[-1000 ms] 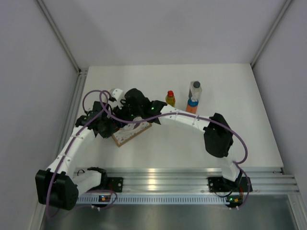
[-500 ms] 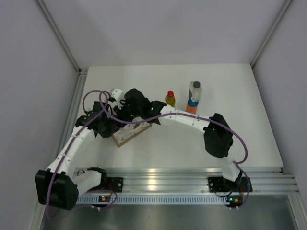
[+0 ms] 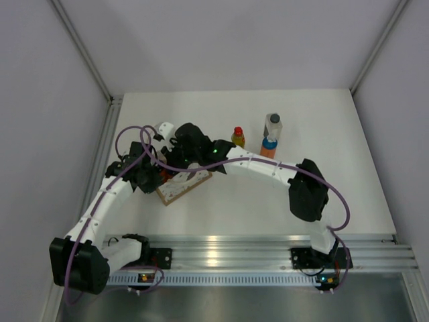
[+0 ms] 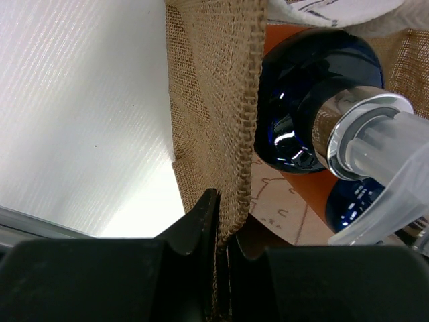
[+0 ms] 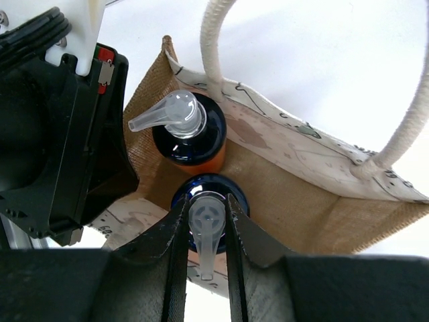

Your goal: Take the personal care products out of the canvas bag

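The canvas bag (image 3: pixel 182 188) stands at the table's left; its tan wall and white loop handles show in the right wrist view (image 5: pixel 315 184). Two orange pump bottles with dark blue shoulders remain inside it. My right gripper (image 5: pixel 206 221) is shut on the clear pump head of the nearer pump bottle (image 5: pixel 236 198); the second pump bottle (image 5: pixel 191 137) stands just behind it. My left gripper (image 4: pixel 223 231) is shut on the bag's woven wall (image 4: pixel 211 100) at one end. A yellow bottle with a red cap (image 3: pixel 237 137), a clear bottle with a grey cap (image 3: pixel 273 125) and an orange bottle with a blue cap (image 3: pixel 269 148) stand on the table to the right.
The left wrist body (image 5: pixel 53 134) sits right against the bag's end, close to my right fingers. The two arms meet over the bag (image 3: pixel 167 161). Grey walls close in the white table (image 3: pixel 301 194) on both sides.
My right arm has shifted slightly, its elbow moving right and its wrist a little up-left over the bag. The left arm and the bag have not visibly moved.
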Action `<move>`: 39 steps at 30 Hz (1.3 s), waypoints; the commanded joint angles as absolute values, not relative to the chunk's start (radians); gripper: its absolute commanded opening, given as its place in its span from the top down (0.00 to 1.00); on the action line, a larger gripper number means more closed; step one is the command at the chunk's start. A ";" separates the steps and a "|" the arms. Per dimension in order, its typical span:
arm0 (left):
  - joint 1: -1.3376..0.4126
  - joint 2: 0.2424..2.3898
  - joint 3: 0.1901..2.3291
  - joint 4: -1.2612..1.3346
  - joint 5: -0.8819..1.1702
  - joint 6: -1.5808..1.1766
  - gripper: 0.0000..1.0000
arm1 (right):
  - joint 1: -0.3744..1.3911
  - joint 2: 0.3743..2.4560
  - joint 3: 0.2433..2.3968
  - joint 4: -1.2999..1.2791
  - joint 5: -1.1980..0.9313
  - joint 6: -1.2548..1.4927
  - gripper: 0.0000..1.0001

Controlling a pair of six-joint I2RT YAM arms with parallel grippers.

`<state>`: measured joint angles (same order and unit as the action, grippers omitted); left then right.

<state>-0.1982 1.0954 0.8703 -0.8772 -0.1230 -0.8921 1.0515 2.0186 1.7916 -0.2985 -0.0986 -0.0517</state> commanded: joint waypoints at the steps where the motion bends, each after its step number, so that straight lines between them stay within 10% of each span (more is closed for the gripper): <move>1: -0.196 1.081 0.914 -0.873 -0.118 -0.910 0.86 | 1.068 1.882 1.868 -0.241 -0.066 -0.041 1.00; 39: -0.196 1.095 0.905 -0.861 -0.112 -0.913 0.86 | 0.974 1.680 2.141 -0.515 0.097 -0.025 1.00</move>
